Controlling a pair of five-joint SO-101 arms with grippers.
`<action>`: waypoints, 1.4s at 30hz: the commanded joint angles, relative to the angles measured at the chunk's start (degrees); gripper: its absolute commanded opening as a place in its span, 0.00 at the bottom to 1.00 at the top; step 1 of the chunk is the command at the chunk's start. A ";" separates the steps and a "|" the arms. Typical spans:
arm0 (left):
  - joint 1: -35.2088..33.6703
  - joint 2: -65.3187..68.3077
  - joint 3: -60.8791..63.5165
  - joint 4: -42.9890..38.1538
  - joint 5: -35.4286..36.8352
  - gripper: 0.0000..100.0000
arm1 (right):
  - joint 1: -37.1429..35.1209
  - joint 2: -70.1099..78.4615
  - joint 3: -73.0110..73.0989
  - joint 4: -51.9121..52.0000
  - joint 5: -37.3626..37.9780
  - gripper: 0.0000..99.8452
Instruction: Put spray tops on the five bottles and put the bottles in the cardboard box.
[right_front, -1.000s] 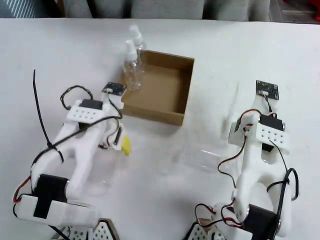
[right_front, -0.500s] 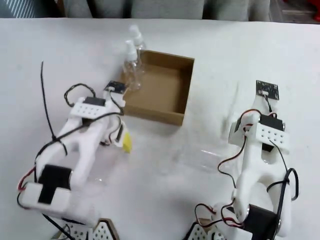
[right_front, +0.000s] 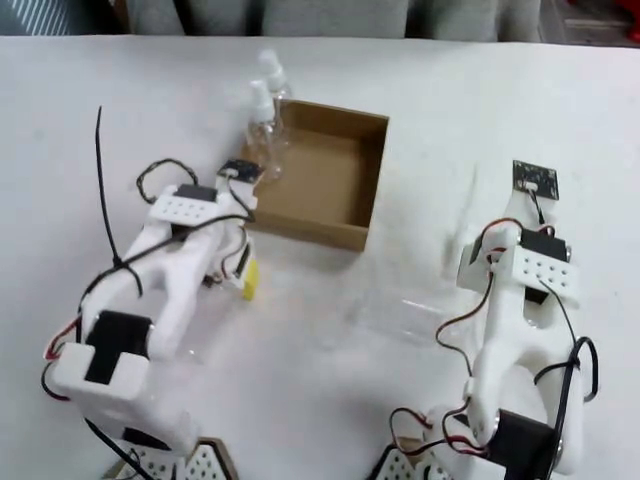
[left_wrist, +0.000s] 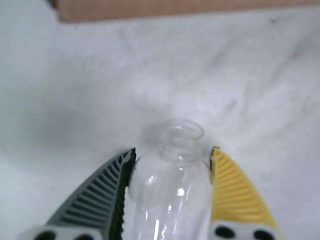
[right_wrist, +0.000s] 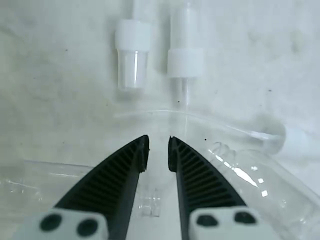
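A white bench (right_front: 450, 100) is seen from above, with two robot arms set side by side and an open cardboard box (right_front: 300, 228) placed beyond and between them. The left gripper (left_wrist: 172, 155) is positioned near the box's near left corner, and its jaws, one grey and one yellow, are clamped on the shoulders of an uncapped bottle (left_wrist: 170, 200) of clear plastic. The bottle's open neck is left bare and is pointed away from the wrist, toward the box. Two capped bottles (right_front: 265, 130) are stood upright inside the box, along its left side. The right gripper (right_wrist: 157, 147) is held low over the bench, its jaws drawn almost together with a slim gap between them and nothing seen gripped. Just beyond it two loose spray tops (right_wrist: 133, 55) are laid side by side, and a lying bottle (right_wrist: 260, 175), also clear, is rested near them. The step in hand is judged to be capping the bottle that is held, so boxing it is best put off. The grip should be kept below the neck and the bottle steadied with its mouth clear. A spray top should then be taken by its collar, its thin tube lined up and threaded straight into the mouth, and only then pressed home, since a tilted approach is likely to catch the tube on the rim
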 joint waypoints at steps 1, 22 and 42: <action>-1.10 -5.49 -0.88 0.18 1.67 0.05 | -0.40 -0.22 -0.35 -0.84 -0.18 0.05; -4.79 -44.26 30.15 -24.09 10.46 0.05 | -0.04 -0.22 0.35 -0.92 -0.18 0.05; -8.40 -84.70 52.84 -30.15 10.55 0.05 | 1.45 -0.92 -11.60 5.58 0.35 0.05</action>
